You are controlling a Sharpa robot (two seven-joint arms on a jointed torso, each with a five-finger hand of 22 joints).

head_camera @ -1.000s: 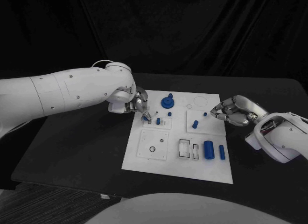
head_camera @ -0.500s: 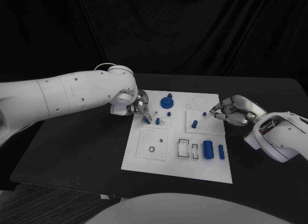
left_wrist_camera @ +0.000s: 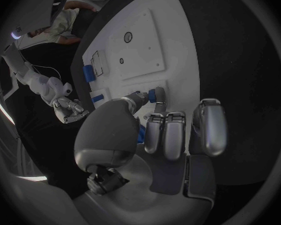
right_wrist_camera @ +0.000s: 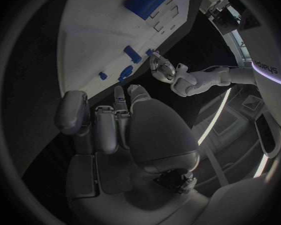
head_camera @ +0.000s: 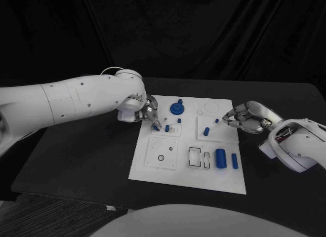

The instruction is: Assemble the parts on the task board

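The white task board (head_camera: 156,170) lies in the middle of the black table. My left hand (head_camera: 144,110) hovers over the board's far left corner, fingertips down on a small raised plate. In the left wrist view my left hand (left_wrist_camera: 172,130) pinches a small blue peg (left_wrist_camera: 154,95) between thumb and finger against the board (left_wrist_camera: 147,40). A second small peg (head_camera: 167,128) stands just beside it. My right hand (head_camera: 245,117) hangs at the board's right edge with its fingers curled in, and nothing shows in it.
On the board stand a blue round knob (head_camera: 178,106), several short pegs (head_camera: 206,131), a large blue cylinder (head_camera: 221,158) and a slimmer one (head_camera: 235,161). A black ring (head_camera: 161,158) and rectangular slots (head_camera: 196,157) lie toward the near side. Bare table surrounds the board.
My left hand has edged slightly down and in toward the small plate with the peg. The right hand has stayed put.
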